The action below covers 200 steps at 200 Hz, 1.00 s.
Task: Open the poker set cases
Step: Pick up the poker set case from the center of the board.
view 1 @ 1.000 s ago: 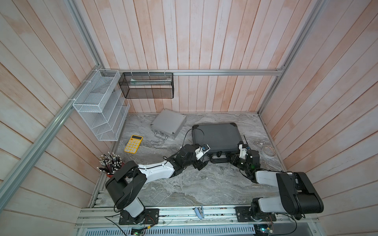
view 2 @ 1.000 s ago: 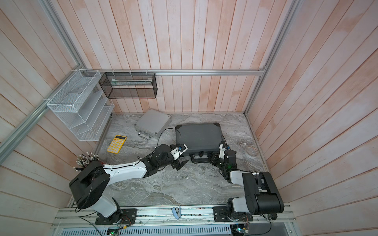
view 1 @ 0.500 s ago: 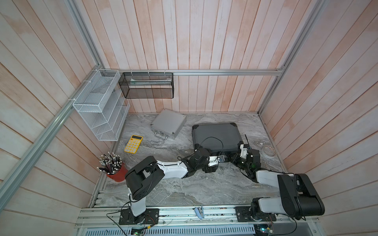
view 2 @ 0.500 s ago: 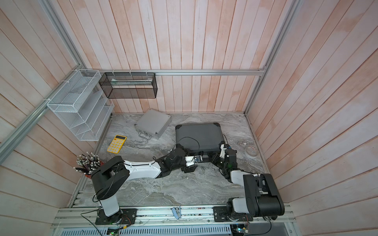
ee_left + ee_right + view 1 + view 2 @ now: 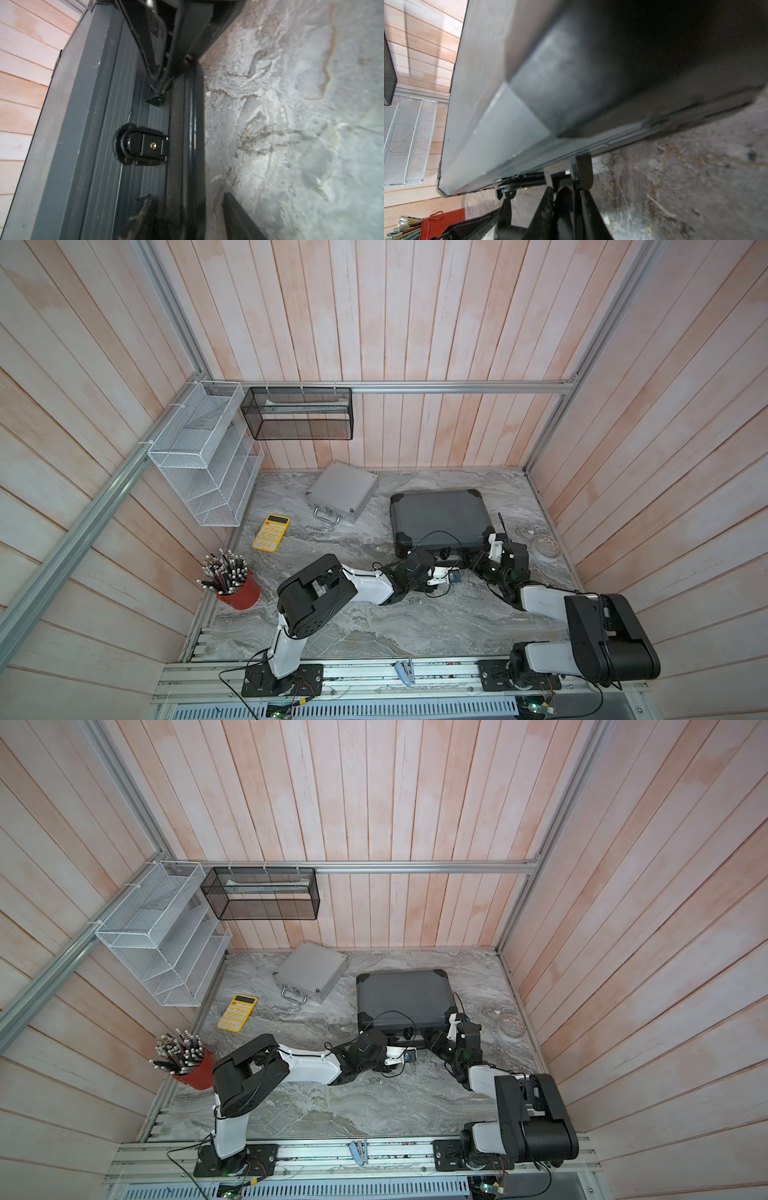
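The left gripper (image 5: pixel 185 203) has moved from the dark-grey case's (image 5: pixel 440 518) left corner to its handle (image 5: pixel 187 135), jaws apart around it. The right gripper (image 5: pixel 564 188), jaws together, probably touches a latch (image 5: pixel 583 168). The closed case lies just right of the counter's (image 5: pixel 374 626) centre.

Dark-grey case (image 5: pixel 436 516) front hidden behind arms (image 5: pixel 409 572) in both top views; right-wrist close-up blurred.

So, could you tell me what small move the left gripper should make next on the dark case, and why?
Probably close the left gripper on the handle to hold the case steady: the latch lies flat, the dark-grey case is shut, and the jaws straddle the handle.
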Tool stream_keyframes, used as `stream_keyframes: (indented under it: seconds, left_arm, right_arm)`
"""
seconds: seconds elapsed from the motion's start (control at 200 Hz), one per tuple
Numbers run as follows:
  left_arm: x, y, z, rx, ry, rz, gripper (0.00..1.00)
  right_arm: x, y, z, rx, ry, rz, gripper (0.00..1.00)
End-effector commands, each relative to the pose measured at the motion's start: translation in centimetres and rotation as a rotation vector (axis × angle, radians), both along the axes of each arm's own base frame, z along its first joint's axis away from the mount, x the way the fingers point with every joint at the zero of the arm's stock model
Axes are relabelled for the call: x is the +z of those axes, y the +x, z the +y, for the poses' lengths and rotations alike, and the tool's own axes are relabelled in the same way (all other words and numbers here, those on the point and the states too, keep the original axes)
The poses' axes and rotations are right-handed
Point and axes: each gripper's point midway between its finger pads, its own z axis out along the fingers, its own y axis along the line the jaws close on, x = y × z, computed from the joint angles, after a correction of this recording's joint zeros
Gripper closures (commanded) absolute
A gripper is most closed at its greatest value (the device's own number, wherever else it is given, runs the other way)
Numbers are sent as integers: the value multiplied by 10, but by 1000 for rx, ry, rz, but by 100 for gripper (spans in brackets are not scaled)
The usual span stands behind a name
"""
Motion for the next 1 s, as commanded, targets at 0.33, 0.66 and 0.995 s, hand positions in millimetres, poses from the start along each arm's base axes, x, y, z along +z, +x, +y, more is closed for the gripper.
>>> stream_keyframes:
  seconds: [0.33, 0.66, 0.995]
  left_arm:
    - [11, 17, -14, 32, -53, -85, 71]
    - [-11, 18, -13, 37, -7, -26, 98]
    - [-19, 27, -10, 52, 10, -13, 100]
  right_arm:
    - [38, 10, 14, 67, 29, -105, 84]
    - [37, 10, -2, 14, 3, -68, 69]
    - [45, 0, -45, -98, -53, -63, 48]
